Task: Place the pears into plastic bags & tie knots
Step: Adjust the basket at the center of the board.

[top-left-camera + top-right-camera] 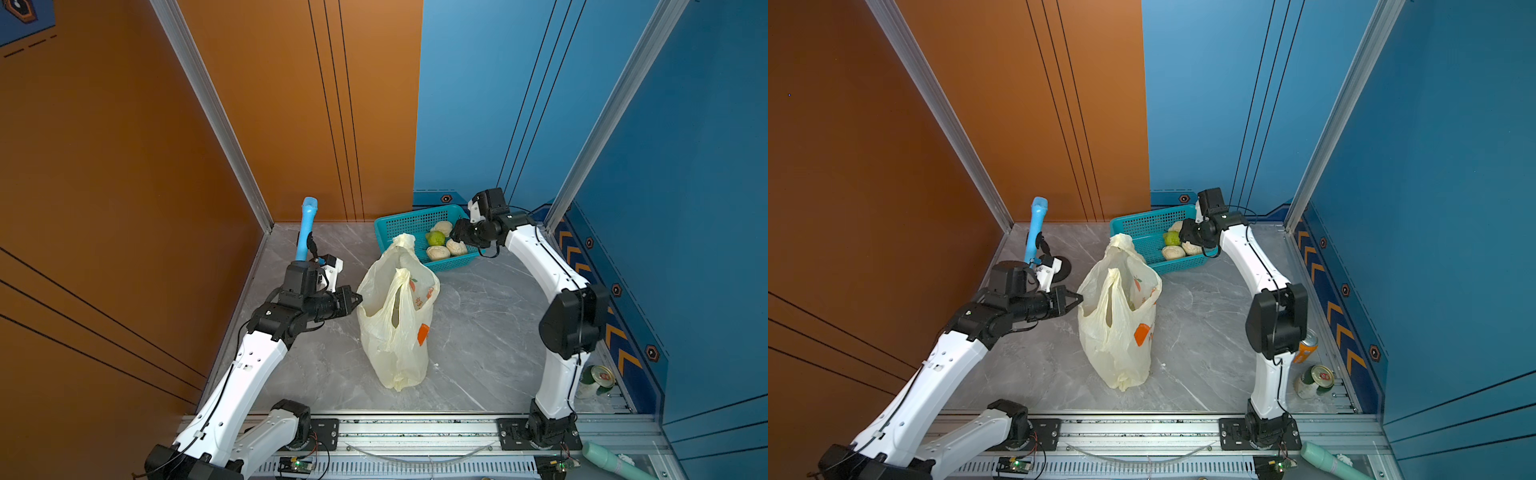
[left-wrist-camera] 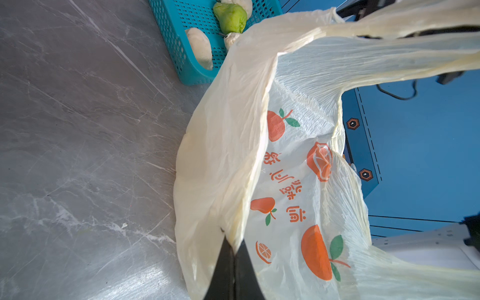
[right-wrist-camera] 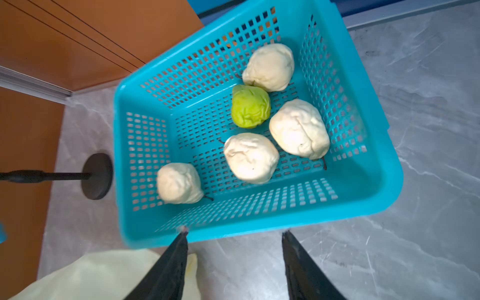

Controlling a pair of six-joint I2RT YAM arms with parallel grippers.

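A grey marbled bench [image 1: 478, 316] inside orange and blue walls. At the left, the left gripper [image 1: 358, 298] is clamped tight on the left edge of the plastic bag [image 1: 395, 340]. The left wrist view shows the thin film pinched between its black fingers [image 2: 224, 267]. The pale-yellow bag, printed with orange fruit and lettering, stands in the middle of the bench with its mouth pulled open and its two handle loops hanging loose. Just behind it, to the right, sits a teal perforated basket [image 1: 399, 224] holding all five pears [image 3: 250, 157]: four lumpy cream ones and one green pear [image 3: 250, 106] among them. The right gripper [image 3: 235, 232] hovers above the basket's right side, jaws moderately apart, holding nothing.
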